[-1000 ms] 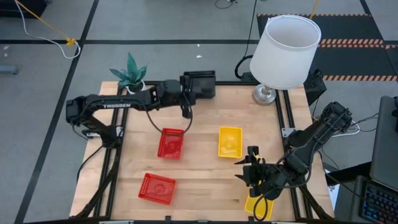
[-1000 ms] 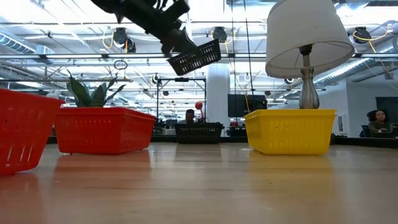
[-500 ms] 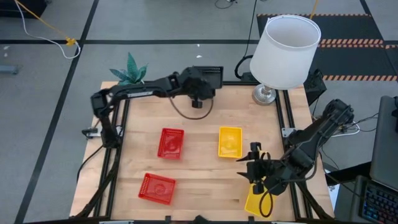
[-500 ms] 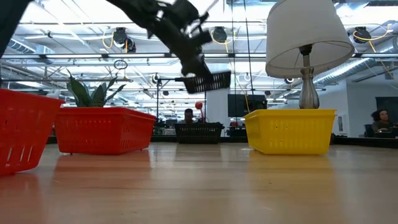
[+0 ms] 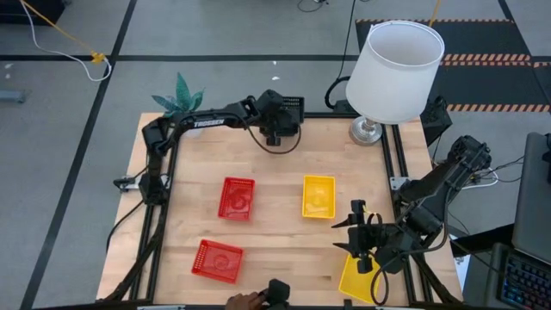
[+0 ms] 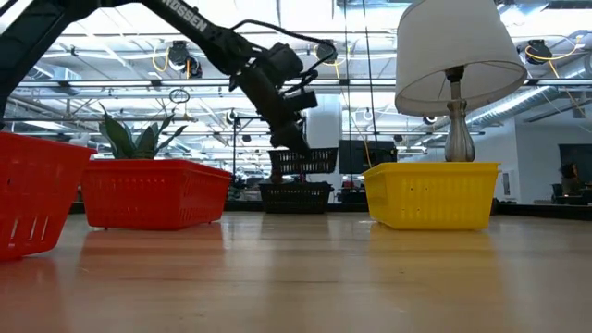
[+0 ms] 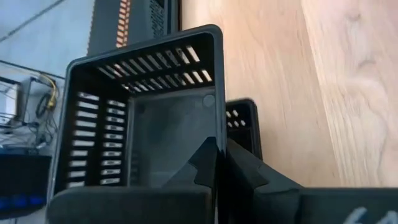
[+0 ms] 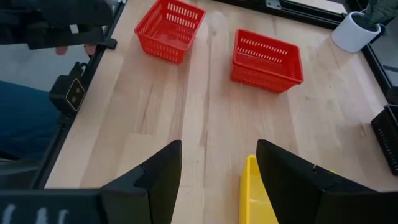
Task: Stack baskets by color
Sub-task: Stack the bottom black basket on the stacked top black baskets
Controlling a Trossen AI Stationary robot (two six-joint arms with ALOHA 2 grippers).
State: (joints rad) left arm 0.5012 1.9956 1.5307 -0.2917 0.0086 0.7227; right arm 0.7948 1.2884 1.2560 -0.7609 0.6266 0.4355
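Note:
My left gripper (image 5: 277, 127) is shut on a black basket (image 6: 305, 161) at the table's far edge. It hangs just above a second black basket (image 6: 296, 196) that stands on the table. Two red baskets (image 5: 237, 198) (image 5: 217, 260) and a yellow basket (image 5: 318, 196) sit open side up on the wood. At the near right, my right gripper (image 8: 217, 180) is open above another yellow basket (image 5: 360, 281). The mid-table yellow basket's rim (image 8: 254, 186) shows between the fingers, apart from them. My left gripper pinches one side wall of the black basket (image 7: 217, 134) at its rim, one finger inside (image 7: 200, 167) and one outside (image 7: 249, 174). The fingers slant down toward the table's right side. The basket hangs about level, open side up, clear of the black basket (image 7: 244, 121) beneath it.
A white lamp (image 5: 392, 73) stands at the far right corner and a potted plant (image 5: 181, 99) at the far left. A person's hand (image 5: 256, 300) holding something dark shows at the near edge. Bare wood lies between the red and yellow baskets.
My left gripper has carried the black basket toward the table's far edge and down. The basket was tilted and high. It is now about level, just over the black basket on the table. The person's hand has come into view at the near edge.

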